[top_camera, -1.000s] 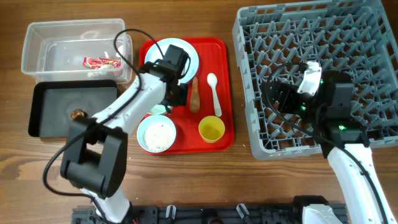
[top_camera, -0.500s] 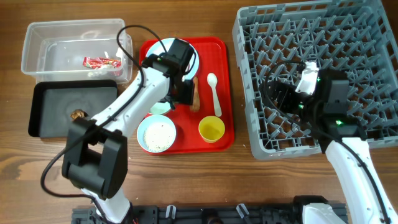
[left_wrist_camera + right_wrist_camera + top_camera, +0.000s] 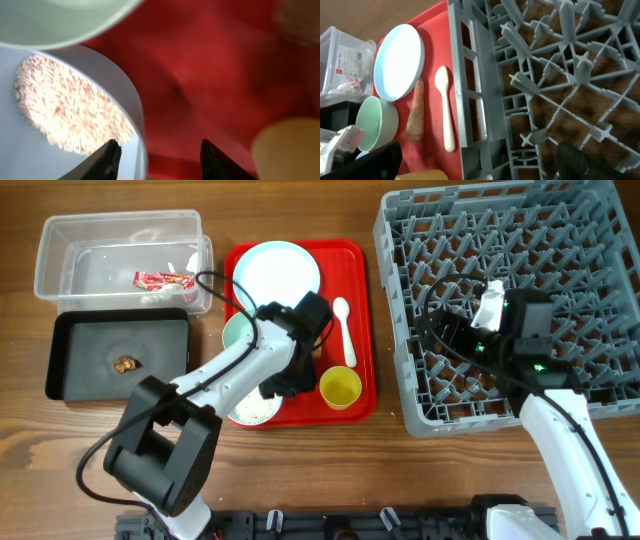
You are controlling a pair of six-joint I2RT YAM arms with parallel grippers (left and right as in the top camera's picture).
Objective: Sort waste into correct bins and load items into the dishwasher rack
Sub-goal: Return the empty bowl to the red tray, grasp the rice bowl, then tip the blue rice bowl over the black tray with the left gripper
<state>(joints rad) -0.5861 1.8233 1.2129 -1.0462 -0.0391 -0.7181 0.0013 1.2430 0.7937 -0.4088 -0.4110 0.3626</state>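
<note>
My left gripper (image 3: 290, 377) (image 3: 160, 156) is open astride the right rim of the light blue bowl (image 3: 122, 90). One finger is inside over the white rice (image 3: 65, 107), the other over the red tray (image 3: 215, 75). The pale green bowl (image 3: 236, 334) lies just behind, and the yellow cup (image 3: 340, 387) stands to the right. On the tray also lie the light blue plate (image 3: 277, 270), white spoon (image 3: 343, 330) and orange stick (image 3: 415, 117). The wrapper (image 3: 163, 279) lies in the clear tub (image 3: 60, 240), the brown lump (image 3: 125, 364) in the black tray (image 3: 80, 385). My right gripper (image 3: 455, 335) (image 3: 475, 167) hangs open over the rack (image 3: 560, 240).
The left arm crosses the tray's near left part and hides most of the rice bowl and the orange stick from above. The rack's left wall (image 3: 470, 100) stands close beside the red tray's right edge. Bare wooden table (image 3: 40, 460) lies in front of the bins.
My left gripper has opened and moved from beside the plate and orange stick toward the front, down to the rice bowl's rim. The right arm has barely shifted.
</note>
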